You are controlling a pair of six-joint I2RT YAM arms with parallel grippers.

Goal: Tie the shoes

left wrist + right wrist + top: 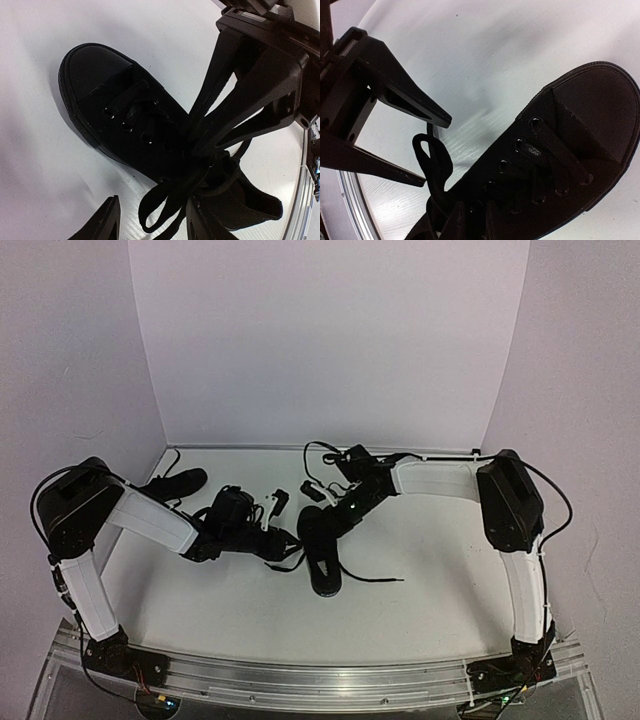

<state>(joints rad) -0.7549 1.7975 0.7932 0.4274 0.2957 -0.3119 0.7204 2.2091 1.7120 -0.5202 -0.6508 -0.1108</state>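
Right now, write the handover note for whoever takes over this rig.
Left pincer: open, astride a lace loop.
Right pincer: jaws nearly together over the laces by the top eyelets; grip unclear.
Centre shoe: between the arms, toe away from the bases.
Second shoe: far left of the table.
Done: no knot visible.
To do: tie the centre shoe, then the second shoe.

All-black shoe [580,115], black laces [437,175], white table [495,60]

The right fingers [250,102] hide where the laces [170,189] cross on the shoe [95,70]; any pinch is indiscernible.
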